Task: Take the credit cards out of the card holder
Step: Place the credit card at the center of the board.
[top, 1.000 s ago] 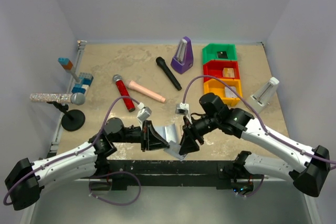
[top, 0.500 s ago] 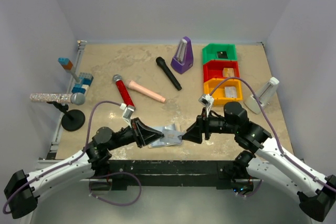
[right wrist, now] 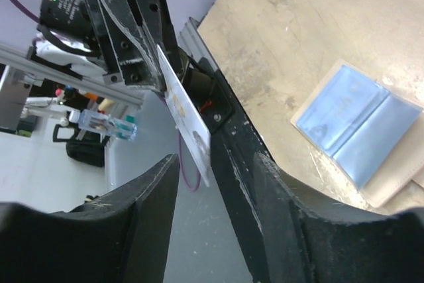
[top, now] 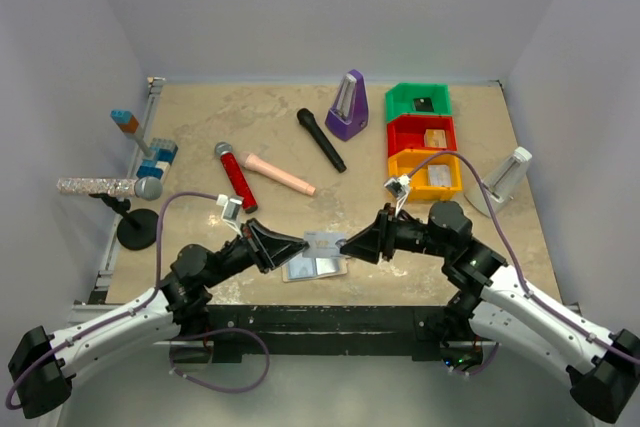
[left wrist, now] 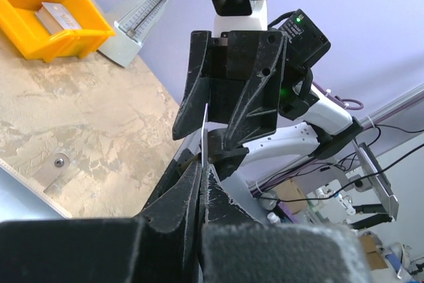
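I see 3 pale lavender walls boxing in table: back wall (top: 320, 7), left wall (top: 50, 67), right wall (top: 590, 67). Tabletop (top: 200, 117) beige, mottled like stone. Light even, shadows soft. Metal rail (top: 107, 265) along left edge, black beam (top: 330, 319) along near edge. Left wrist view: cables and lab gear (left wrist: 371, 190) beyond table, too blurred for me to identify.

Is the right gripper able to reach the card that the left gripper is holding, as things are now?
Probably yes. The left gripper pinches the card by one end, and its free end lies between the open fingers of the right gripper. Nothing stands between them.
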Available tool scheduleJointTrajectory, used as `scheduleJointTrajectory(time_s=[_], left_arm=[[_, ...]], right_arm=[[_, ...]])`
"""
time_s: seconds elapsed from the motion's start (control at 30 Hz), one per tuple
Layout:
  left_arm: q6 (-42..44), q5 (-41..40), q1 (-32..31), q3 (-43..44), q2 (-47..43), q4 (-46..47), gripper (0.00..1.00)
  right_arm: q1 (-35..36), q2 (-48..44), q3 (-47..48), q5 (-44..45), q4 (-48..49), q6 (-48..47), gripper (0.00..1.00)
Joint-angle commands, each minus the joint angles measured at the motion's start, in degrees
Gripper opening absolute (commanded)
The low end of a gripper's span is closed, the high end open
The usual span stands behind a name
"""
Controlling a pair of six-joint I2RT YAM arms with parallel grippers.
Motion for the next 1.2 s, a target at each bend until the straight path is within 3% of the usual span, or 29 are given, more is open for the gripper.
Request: scheduleJointTrajectory(time_s=[0.0, 0.07, 0.3, 0.53, 0.57, 0.67, 0.77, 0.97, 1.17], left_arm=[[-1.17, -1.03, 0.15, -0.33, -0.21, 4.28, 0.0], [-1.26, -1.21, 0.15, -0.33, -0.3, 4.28, 0.0], [-1.79, -1.21, 0.15, -0.59, -0.04, 5.24, 0.0], [-1.79, -1.03, 0.15, -0.15, 0.23, 4.63, 0.0], [-1.7, -1.12, 0.15, -0.06, 0.23, 3.93, 0.05], [-1.0, -3.04, 0.15, 1.07, -1.78, -1.5, 0.49], [1.02, -7.78, 0.33, 2.92, -6.7, -13.44, 0.68], [4.36, -19.3, 0.59, 8.19, -16.81, -37.07, 0.71], [5.51, -20.9, 0.59, 12.59, -16.39, -49.68, 0.68]], right_arm=[[-0.05, 1.18, -0.62, -0.92, 8.76, 3.1, 0.49], [-0.05, 1.88, -0.88, -1.45, 9.73, 3.54, 0.42], [-0.05, 3.03, -0.62, -2.85, 10.96, 3.72, 0.3], [-0.05, 2.76, -0.7, -3.38, 11.4, 3.63, 0.0], [-0.05, 2.59, -0.44, -3.21, 10.88, 3.45, 0.0], [-0.57, 1.36, 1.04, -2.42, 5.98, 1.62, 0.0], [-3.29, 0.39, 4.21, -2.42, -2.98, -2.34, 0.0], [-14.62, 6.26, 12.99, 1.88, -22.58, -7.27, 0.0], [-21.76, 21.46, 21.25, 5.48, -28.13, -10.07, 0.0]])
